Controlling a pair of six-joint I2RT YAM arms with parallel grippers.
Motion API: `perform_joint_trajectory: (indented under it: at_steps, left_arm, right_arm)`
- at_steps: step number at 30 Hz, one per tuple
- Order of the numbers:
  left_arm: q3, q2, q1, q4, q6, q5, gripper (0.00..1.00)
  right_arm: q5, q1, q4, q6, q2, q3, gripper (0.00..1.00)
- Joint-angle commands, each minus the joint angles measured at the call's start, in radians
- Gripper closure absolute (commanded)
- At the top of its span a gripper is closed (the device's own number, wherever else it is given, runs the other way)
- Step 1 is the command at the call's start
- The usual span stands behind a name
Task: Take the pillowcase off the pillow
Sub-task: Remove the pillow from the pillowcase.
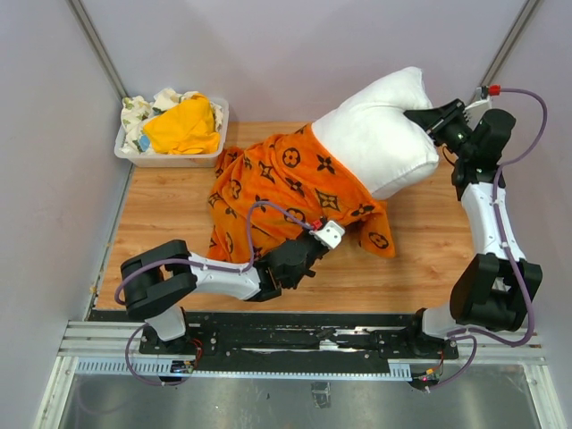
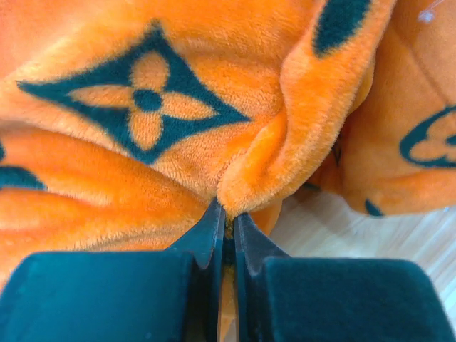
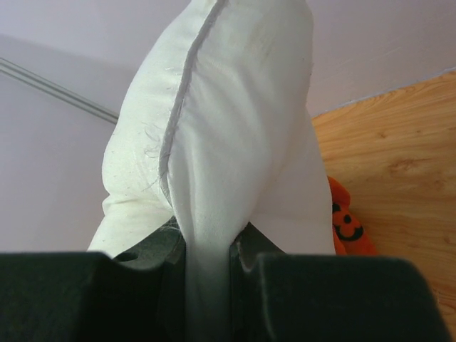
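A soft orange pillowcase (image 1: pixel 295 192) printed with black flower and circle motifs lies rumpled across the middle of the wooden desk (image 1: pixel 420 246). It covers only the near, left end of a plump white rectangular pillow (image 1: pixel 380 134), whose bare far end rises toward the back right corner. The left claw (image 2: pixel 228 219), low at the pillowcase's near edge, is pinched together on a raised fold of the orange fabric. The right claw (image 3: pixel 206 249) is clamped on the middle of the pillow's bare white end, with that end tilted up off the desk. At the back left corner, a white plastic bin (image 1: pixel 174 162) holds a plain yellow cloth (image 1: pixel 183 128) among pale printed cloths.
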Motion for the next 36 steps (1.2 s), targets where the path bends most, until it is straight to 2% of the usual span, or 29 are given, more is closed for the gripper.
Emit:
perform_joint_trajectory:
  at_steps: [1,9,12,14,15,17,18,19,20,21,24,29,32,36]
  left_arm:
    - [-0.093,-0.012,-0.005,-0.062,-0.13,-0.054,0.99]
    - [-0.249,-0.018,-0.004,-0.282,-0.555,-0.13,1.0]
    - [-0.295,-0.024,-0.005,-0.341,-0.662,-0.125,1.0]
    - [-0.315,-0.044,-0.005,-0.356,-0.68,-0.11,1.0]
    - [-0.32,-0.064,-0.005,-0.357,-0.672,-0.099,0.95]
    - [-0.314,-0.122,-0.005,-0.362,-0.643,-0.089,0.72]
    - [-0.305,-0.16,-0.004,-0.366,-0.626,-0.093,0.53]
    - [-0.294,-0.201,-0.004,-0.378,-0.612,-0.106,0.25]
    - [-0.278,-0.244,-0.001,-0.394,-0.602,-0.128,0.07]
    - [-0.26,-0.283,0.008,-0.418,-0.59,-0.133,0.01]
    - [-0.194,-0.393,0.079,-0.521,-0.582,-0.079,0.01]
    - [-0.187,-0.529,0.181,-0.624,-0.596,0.073,0.01]
    - [-0.198,-0.514,0.188,-0.681,-0.627,0.06,0.01]
    - [-0.206,-0.419,0.192,-0.722,-0.72,0.075,0.01]
  right_arm:
    - [-0.029,-0.027,0.158,0.106,0.003,0.141,0.99]
    - [-0.067,-0.069,0.135,0.174,0.109,0.453,0.99]
    - [-0.067,-0.075,0.124,0.172,0.112,0.48,0.99]
    - [-0.067,-0.076,0.13,0.17,0.104,0.462,0.99]
    - [-0.068,-0.073,0.141,0.174,0.097,0.44,0.99]
    - [-0.068,-0.074,0.167,0.181,0.082,0.392,0.99]
    - [-0.07,-0.075,0.175,0.183,0.076,0.37,0.99]
    - [-0.073,-0.075,0.181,0.183,0.072,0.35,0.99]
    - [-0.076,-0.077,0.182,0.184,0.07,0.339,0.99]
    - [-0.079,-0.08,0.184,0.184,0.068,0.336,0.99]
    - [-0.091,-0.102,0.182,0.194,0.073,0.354,0.99]
    - [-0.108,-0.154,0.182,0.215,0.073,0.375,0.99]
    - [-0.109,-0.17,0.198,0.227,0.066,0.354,0.99]
    - [-0.112,-0.171,0.241,0.258,0.066,0.319,0.99]
